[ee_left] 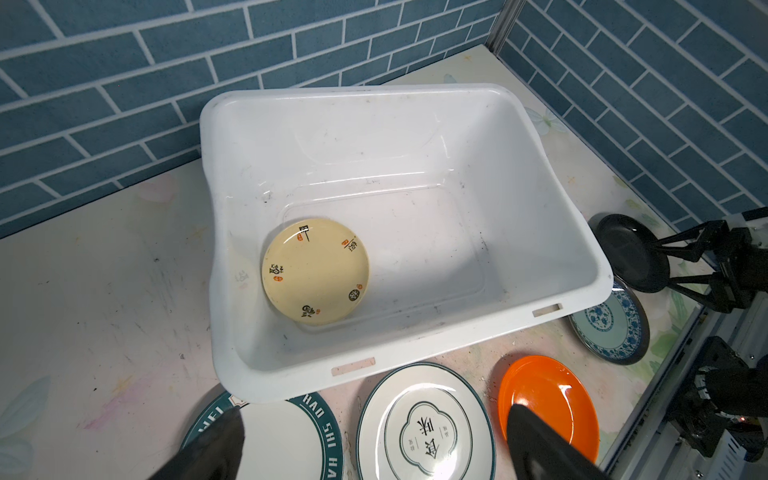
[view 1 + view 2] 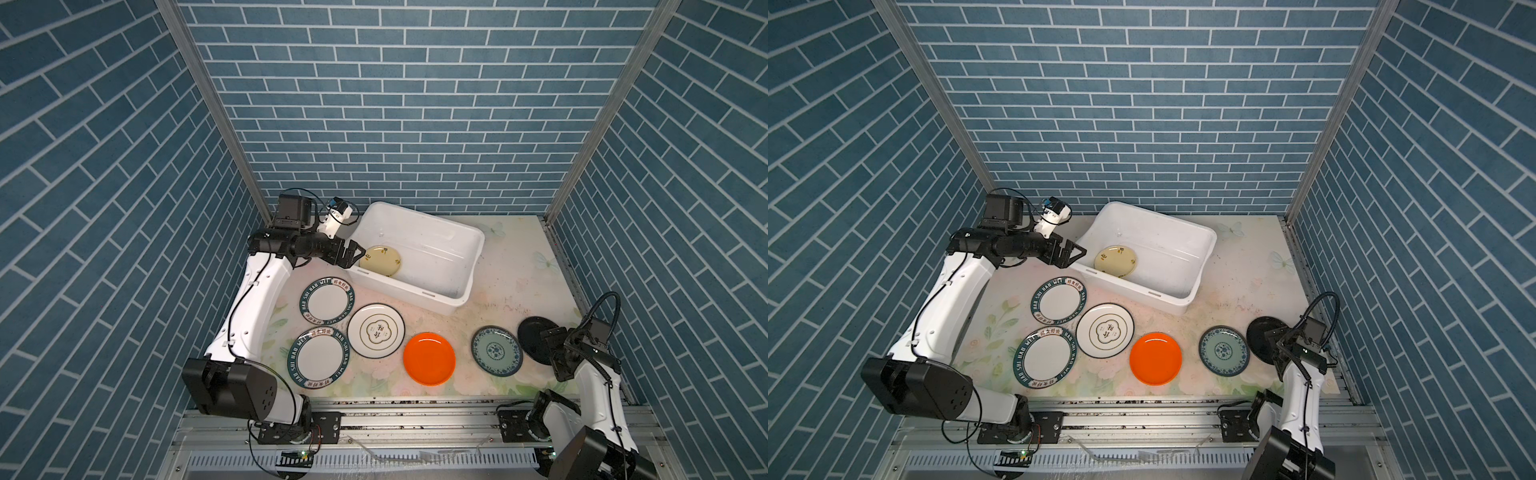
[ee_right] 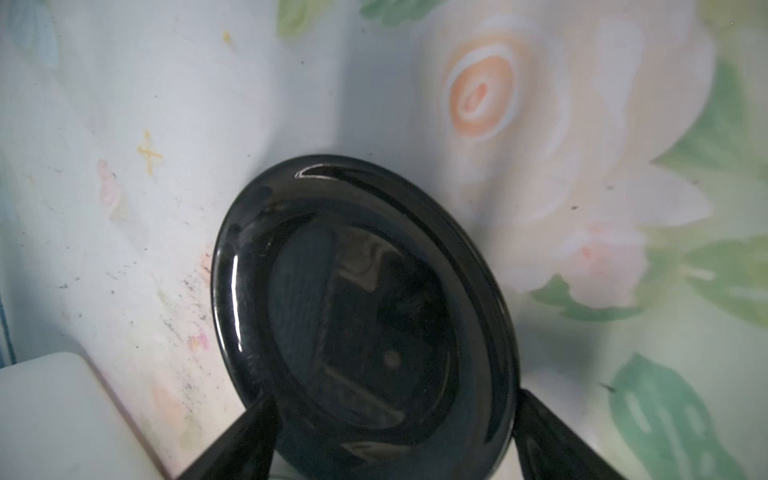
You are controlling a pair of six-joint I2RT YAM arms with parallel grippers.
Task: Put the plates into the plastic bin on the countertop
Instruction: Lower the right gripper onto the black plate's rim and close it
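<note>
Left claw (image 2: pixel 356 255) of mine hangs released at the end rim of the large white rectangular plastic bin (image 2: pixel 440 249); the round cream floral plate (image 2: pixel 380 260) lies inside, just ahead of it. Right claw (image 3: pixel 395 403) straddles the glossy round black plate (image 3: pixel 365 291), fingers (image 3: pixel 243 442) beside its rim; not yet clenched.

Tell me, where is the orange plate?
In both top views the orange plate lies on the countertop near its front edge, between the white emblem plate on its left and the blue-green plate on its right.
</note>
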